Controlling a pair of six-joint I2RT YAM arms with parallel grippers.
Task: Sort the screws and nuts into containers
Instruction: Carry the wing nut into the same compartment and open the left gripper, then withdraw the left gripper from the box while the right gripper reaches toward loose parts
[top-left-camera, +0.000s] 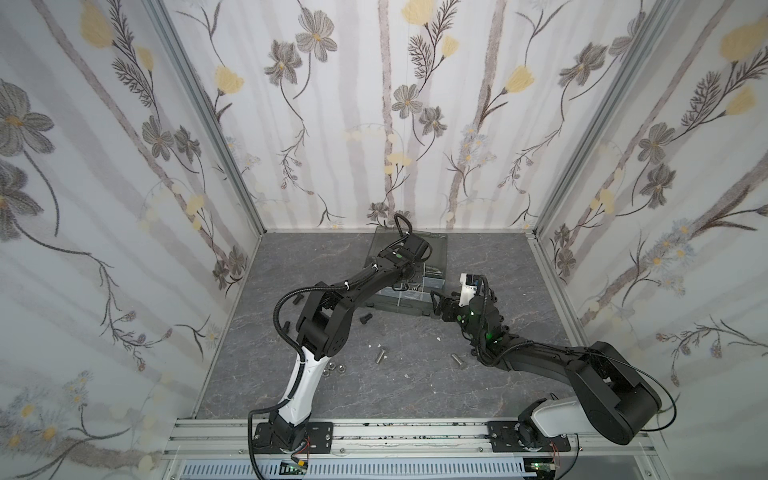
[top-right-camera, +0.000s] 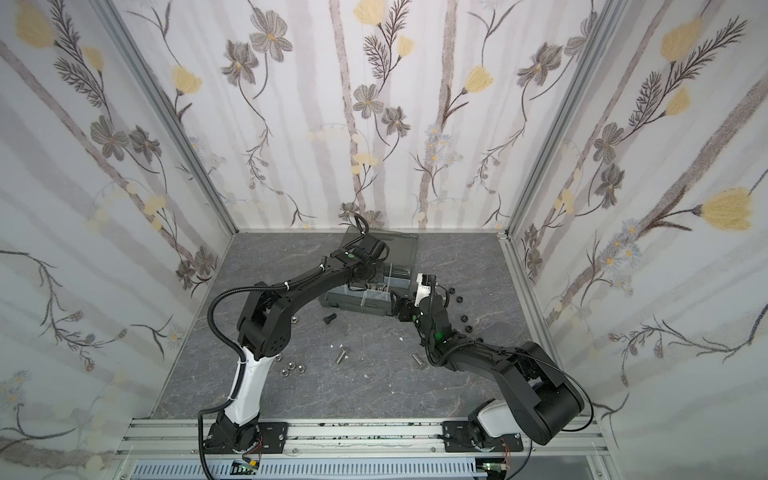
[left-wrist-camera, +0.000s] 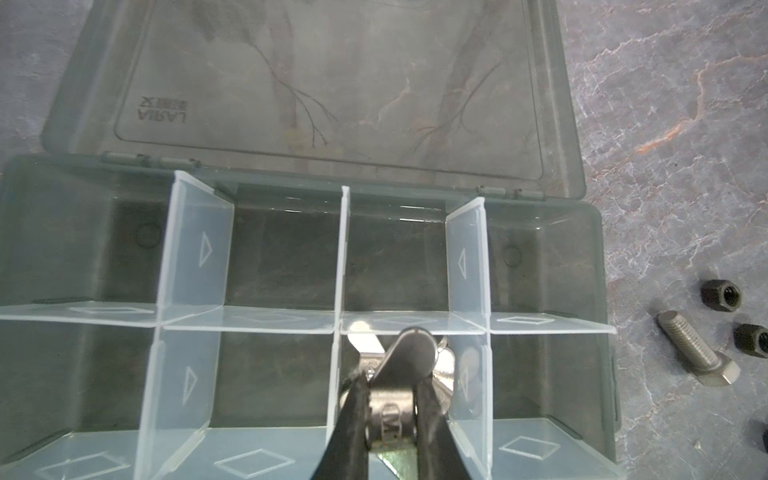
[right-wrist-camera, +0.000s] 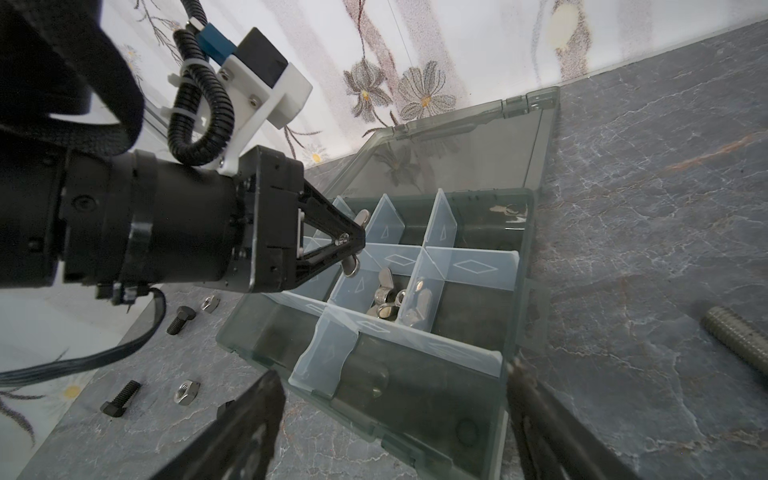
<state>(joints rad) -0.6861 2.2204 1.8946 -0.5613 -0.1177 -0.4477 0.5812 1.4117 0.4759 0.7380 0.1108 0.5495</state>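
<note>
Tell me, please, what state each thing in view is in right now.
case, open, lid swung back.
left gripper, shut on a wing nut, over the case.
right gripper, open, empty, fingers either side of the case's corner.
stored wing nuts, loose together in one compartment.
silver screw, lying on its side on the table, unsorted.
black nuts, loose on the table beside that screw, unsorted.

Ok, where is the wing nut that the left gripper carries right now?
The held wing nut is pinched in the left gripper, above the organizer case compartment that already holds other wing nuts, seen in the right wrist view.
</note>
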